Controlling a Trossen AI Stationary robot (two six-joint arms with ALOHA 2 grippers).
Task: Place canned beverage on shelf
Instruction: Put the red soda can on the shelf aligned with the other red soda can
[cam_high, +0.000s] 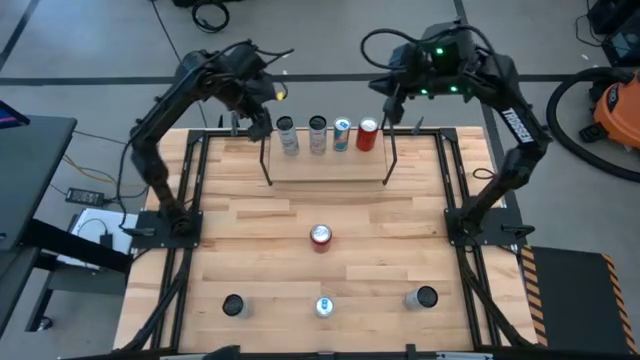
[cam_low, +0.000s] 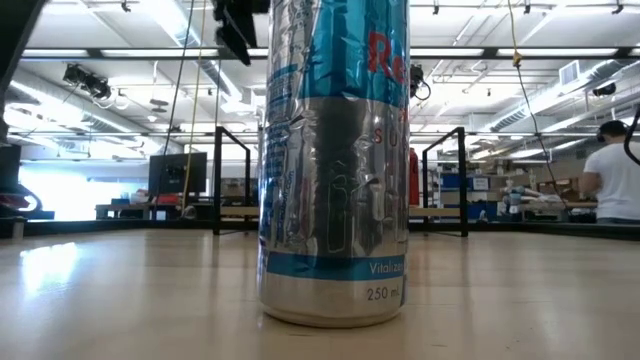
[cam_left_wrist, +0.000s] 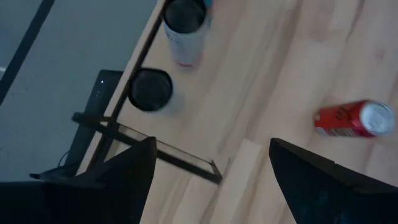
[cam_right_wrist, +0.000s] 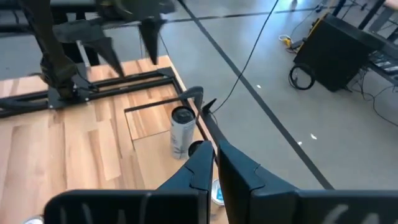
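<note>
Well forward of both claws, out on the open surface (cam_high: 250, 230), a red can (cam_high: 320, 237) stands upright, roughly midway between the two arms, so neither looks clearly nearer. Four cans already stand on the shelf (cam_high: 330, 168) between them. Left claw (cam_high: 243, 122) hangs spread at the shelf's left end, right claw (cam_high: 392, 107) pressed together and empty at its right end.

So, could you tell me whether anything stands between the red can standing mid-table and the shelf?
Nothing visible does: the table between the red can and the shelf is bare wood.
</note>
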